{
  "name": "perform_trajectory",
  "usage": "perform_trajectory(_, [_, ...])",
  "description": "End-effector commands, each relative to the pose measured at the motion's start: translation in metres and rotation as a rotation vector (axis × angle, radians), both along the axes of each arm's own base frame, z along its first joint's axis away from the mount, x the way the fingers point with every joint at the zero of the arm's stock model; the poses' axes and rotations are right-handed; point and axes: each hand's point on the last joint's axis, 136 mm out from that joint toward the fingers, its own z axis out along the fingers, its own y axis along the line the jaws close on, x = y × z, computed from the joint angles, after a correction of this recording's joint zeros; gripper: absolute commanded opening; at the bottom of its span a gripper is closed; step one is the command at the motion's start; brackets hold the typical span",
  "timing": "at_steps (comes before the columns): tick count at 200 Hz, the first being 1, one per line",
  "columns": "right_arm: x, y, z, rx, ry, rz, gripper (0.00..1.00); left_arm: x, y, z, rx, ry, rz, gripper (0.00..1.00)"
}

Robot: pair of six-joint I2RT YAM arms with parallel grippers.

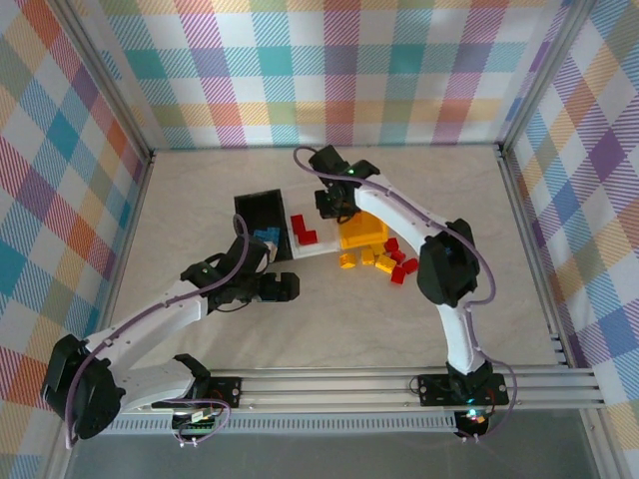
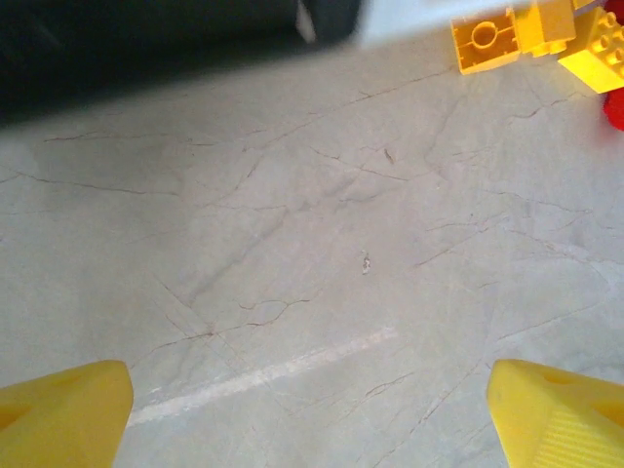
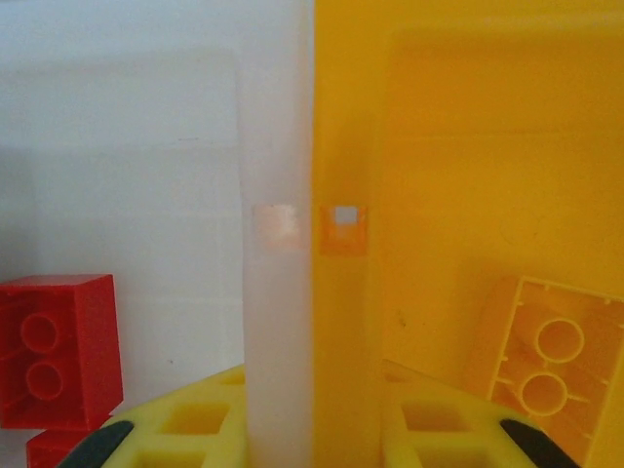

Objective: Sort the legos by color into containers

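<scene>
Walls of the clear plastic bin (image 3: 278,127) and yellow-orange plastic bin (image 3: 343,127) are being clamped together by the right gripper (image 3: 312,434); yellow studded bricks (image 2: 485,39) are lying ahead-right of the spread left gripper (image 2: 312,409).

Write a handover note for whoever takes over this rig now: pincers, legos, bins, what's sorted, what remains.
Left pincer open over bare table. Right pincer shut at the adjoining walls of clear bin and yellow bin.
Done: blue legos in black bin, red legos in clear bin, a yellow brick in yellow bin.
Remaining: loose yellow bricks and loose red bricks beside yellow bin.
</scene>
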Motion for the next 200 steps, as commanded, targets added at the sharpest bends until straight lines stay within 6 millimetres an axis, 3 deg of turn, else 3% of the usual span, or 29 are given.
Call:
perform_trajectory(1, [0.022,0.022,0.000,0.034,-0.037,0.041,0.18,-0.005,0.012,0.003,0.028,-0.001,0.005,0.94])
perform_trajectory(46, [0.049,0.045,-0.020,0.079,-0.036,0.065,0.18,-0.012,0.024,0.004,0.044,0.004,0.021,0.94])
perform_trajectory(104, [0.040,0.068,-0.050,0.156,0.039,0.137,0.19,-0.013,0.028,0.003,0.030,0.006,0.032,0.95])
perform_trajectory(117, [0.039,0.069,-0.051,0.159,0.043,0.141,0.26,-0.014,0.028,0.003,0.025,0.007,0.034,0.95])
perform_trajectory(136, [0.038,0.068,-0.040,0.171,0.027,0.143,0.48,-0.014,0.027,0.004,0.019,0.005,0.033,0.95])
perform_trajectory(145, [0.037,0.068,-0.031,0.184,0.013,0.145,0.53,-0.014,0.026,0.004,0.015,0.008,0.031,0.95])
perform_trajectory(200, [0.027,0.065,0.022,0.238,-0.050,0.162,0.59,-0.014,0.025,0.014,-0.018,-0.008,0.046,0.94])
